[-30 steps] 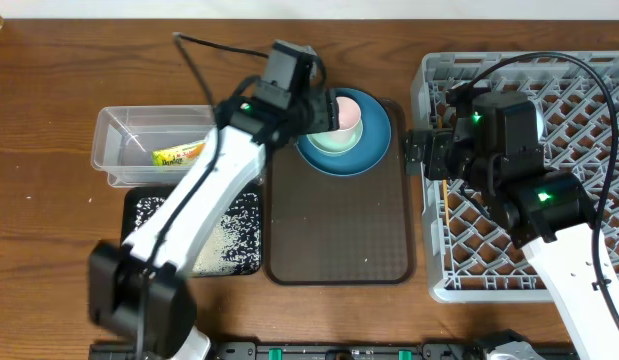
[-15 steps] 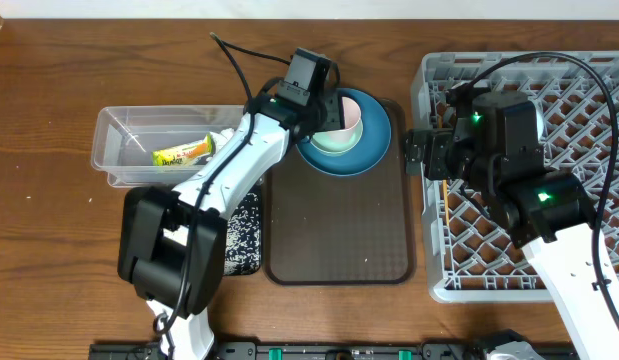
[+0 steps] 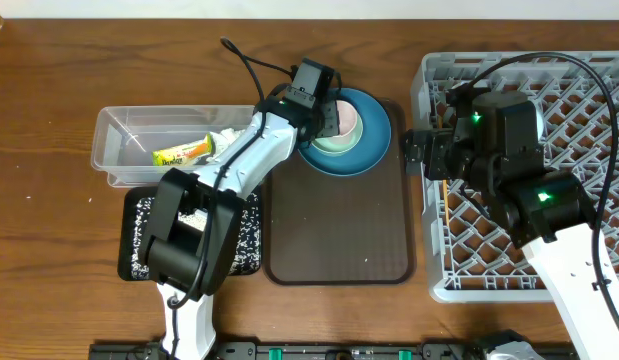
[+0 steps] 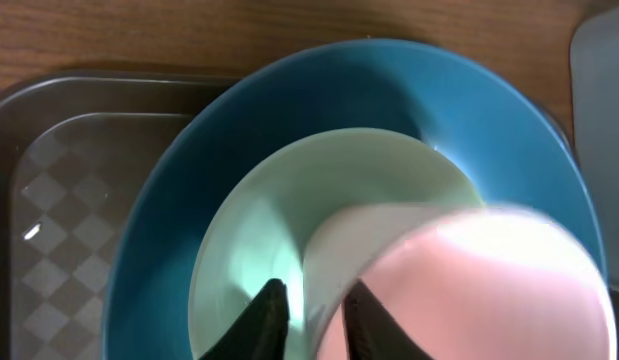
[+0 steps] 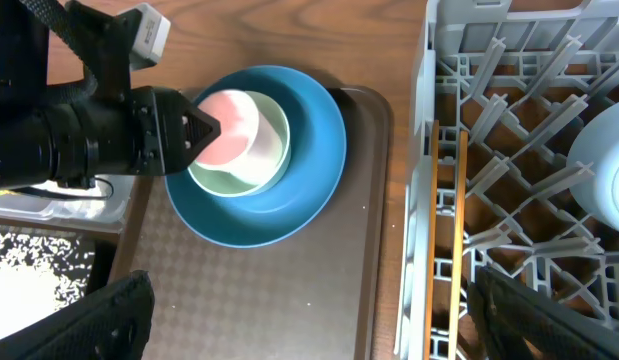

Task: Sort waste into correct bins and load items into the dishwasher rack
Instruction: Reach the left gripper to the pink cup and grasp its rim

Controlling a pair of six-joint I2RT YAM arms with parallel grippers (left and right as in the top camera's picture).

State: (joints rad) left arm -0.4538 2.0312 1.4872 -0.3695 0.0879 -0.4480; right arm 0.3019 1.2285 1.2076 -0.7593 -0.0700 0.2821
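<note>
While the left gripper (image 4: 311,300) sits low over the stacked dishes, its fingers (image 4: 269,315) are only a narrow gap apart, one on each side of the wall of the pink cup (image 4: 469,290), pinching it. The cup is tilted, leaning inside the pale-green bowl (image 4: 259,230) right under the fingertips. The bowl rests in the dark-blue plate (image 4: 339,90), just beyond and around the bowl. The plate stands on a corner of the brown tray (image 4: 59,150), which runs back under the wrist.

Farther back along the left forearm is the clear tub (image 3: 119,125), with the yellow-green wrapper (image 3: 179,154) inside. A white crumpled bit beside it is probably the napkin (image 3: 226,140), half hidden by the arm. Behind that, by the arm's base, is the black bin (image 3: 134,240), with rice grains (image 3: 147,215) scattered in it.

The right gripper (image 5: 309,300) has its jaws wide apart and holds nothing. It hangs at the edge of the dishwasher rack (image 3: 589,90) that faces the tray, well apart from the cup. Just ahead of it, the chopsticks (image 5: 459,230) lie along the rack's first row of pegs. The small white bowl (image 5: 604,160) sits deeper in the rack, cut off by the frame edge.
</note>
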